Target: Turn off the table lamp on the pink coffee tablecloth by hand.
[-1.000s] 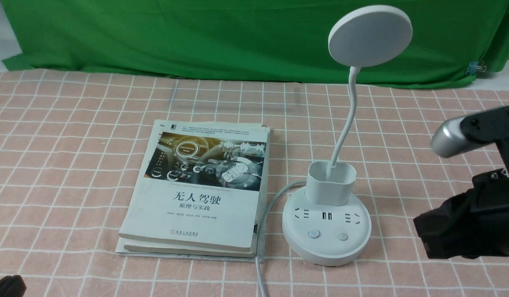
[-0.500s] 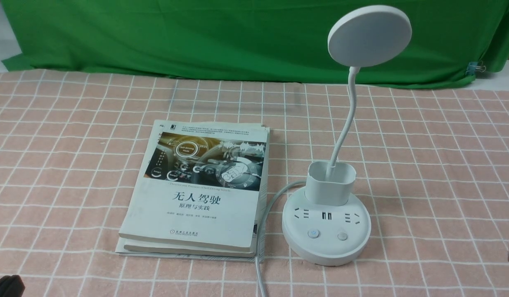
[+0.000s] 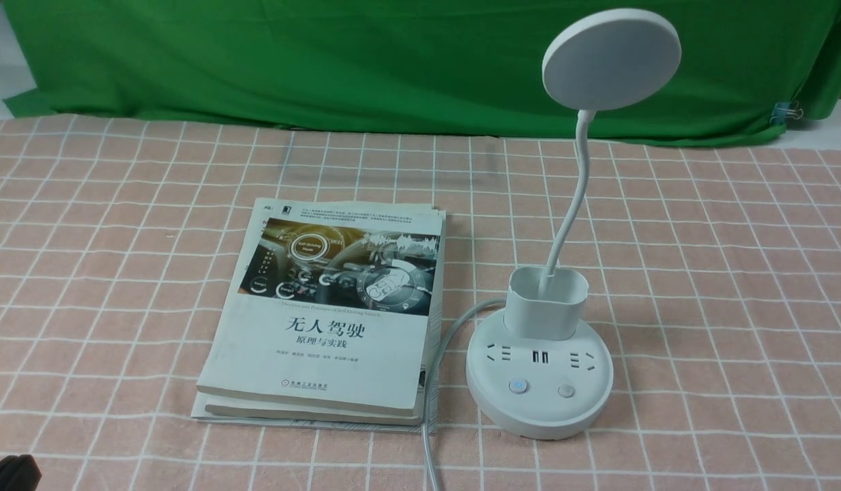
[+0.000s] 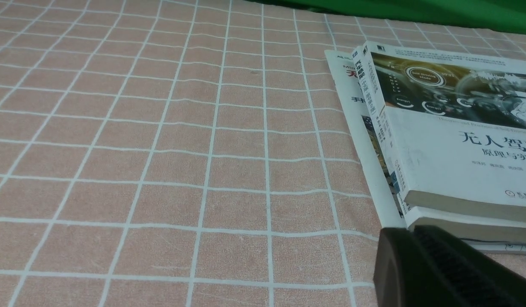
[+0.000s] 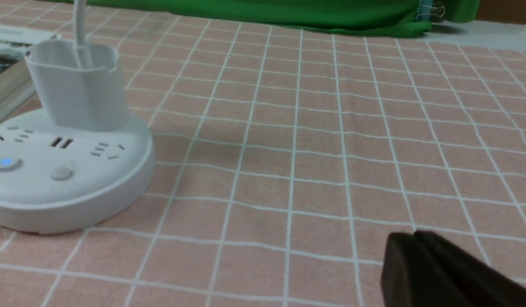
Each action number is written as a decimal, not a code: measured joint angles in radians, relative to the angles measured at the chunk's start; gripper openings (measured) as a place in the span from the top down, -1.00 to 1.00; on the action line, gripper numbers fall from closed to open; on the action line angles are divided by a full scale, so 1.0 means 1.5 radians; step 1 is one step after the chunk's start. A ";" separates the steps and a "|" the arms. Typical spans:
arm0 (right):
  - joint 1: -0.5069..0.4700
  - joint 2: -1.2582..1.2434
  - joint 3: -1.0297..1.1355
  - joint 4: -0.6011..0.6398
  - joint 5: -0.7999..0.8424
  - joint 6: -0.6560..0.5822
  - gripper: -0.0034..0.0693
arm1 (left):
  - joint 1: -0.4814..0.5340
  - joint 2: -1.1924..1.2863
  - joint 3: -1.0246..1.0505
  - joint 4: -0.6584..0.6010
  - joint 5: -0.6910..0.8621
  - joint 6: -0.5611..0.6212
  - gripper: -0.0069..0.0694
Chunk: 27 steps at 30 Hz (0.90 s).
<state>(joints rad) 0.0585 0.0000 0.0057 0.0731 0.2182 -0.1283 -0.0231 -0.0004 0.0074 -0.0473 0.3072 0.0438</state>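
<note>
**Lamp base within reach, both jaws empty**

The left gripper [image 4: 420,256] is held well above the pink coffee tablecloth [image 3: 120,239]; only one dark tip of it shows, so I cannot tell whether its jaws are open or closed. The two stacked books [image 3: 331,307] lie just beyond that tip.

The table lamp [image 3: 539,378] stands upright just past the books, its cord [image 3: 437,368] running between them toward the tabletop's near edge. One button [image 5: 6,162] on the round base glows blue; the plain button [image 5: 61,172] sits beside it.

The right gripper [image 5: 416,251] is held up and apart from the base, on the far side from the books — its jaws pressed fully together, gripping nothing.

Risks, as I judge them: the buttons sit close together, so the wrong one may get pressed — or a slanted push may slide the light base.
</note>
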 joint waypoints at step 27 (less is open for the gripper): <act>0.000 0.000 0.000 0.000 0.007 0.001 0.74 | 0.000 0.000 0.000 0.001 0.000 0.000 0.80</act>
<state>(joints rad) 0.0585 0.0000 0.0057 0.0731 0.2287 -0.1274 -0.0231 -0.0004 0.0074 -0.0454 0.3072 0.0438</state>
